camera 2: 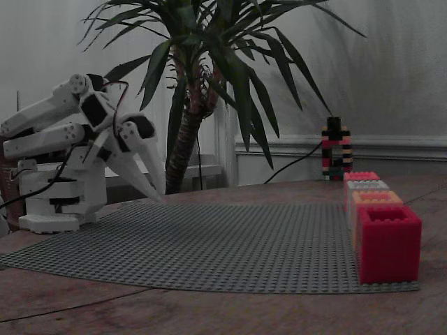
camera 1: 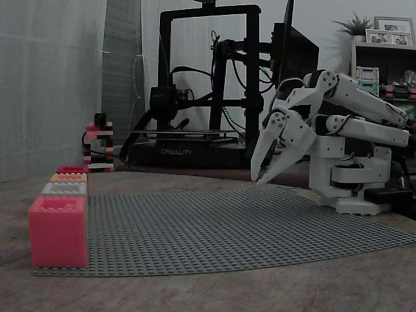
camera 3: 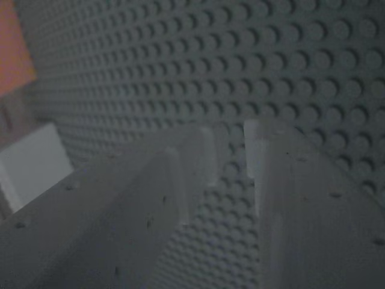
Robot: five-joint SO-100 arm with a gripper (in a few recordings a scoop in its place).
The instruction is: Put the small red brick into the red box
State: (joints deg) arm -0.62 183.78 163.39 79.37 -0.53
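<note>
The brown wooden bench (camera 1: 195,292) (camera 2: 209,310) carries a wide grey studded baseplate (camera 1: 227,227) (camera 2: 230,237) (camera 3: 271,60), and my white plastic arm (camera 1: 351,130) (camera 2: 49,139) sits folded at one edge of it. One fixed view shows a black frame 3D printer (camera 1: 195,84) behind me; the other shows a tall green spiky-leaved potted plant (camera 2: 209,70) instead. At the plate's opposite edge, well apart from me, stands a row of four open-topped plastic boxes. The two fixed views look along it from opposite ends: one red box (camera 1: 58,231) (camera 2: 362,176), then a white box (camera 1: 64,188) (camera 2: 368,185), an orange box (camera 1: 68,177) (camera 2: 377,197), and a second red box (camera 1: 71,169) (camera 2: 388,241). Past the far end of the row, each fixed view has a small stack of mixed-coloured bricks (camera 1: 99,146) (camera 2: 336,150). My tool (camera 1: 257,180) (camera 2: 159,198) (camera 3: 231,153) points down at the plate on my own side. Only the wrist view lets me see between the fingers: they stand slightly apart with a narrow gap, bare studs behind it and nothing held. The same view has an orange-red patch (camera 3: 12,48) in its upper left corner; I cannot tell which box that is. Where the small red brick lies I cannot tell.
</note>
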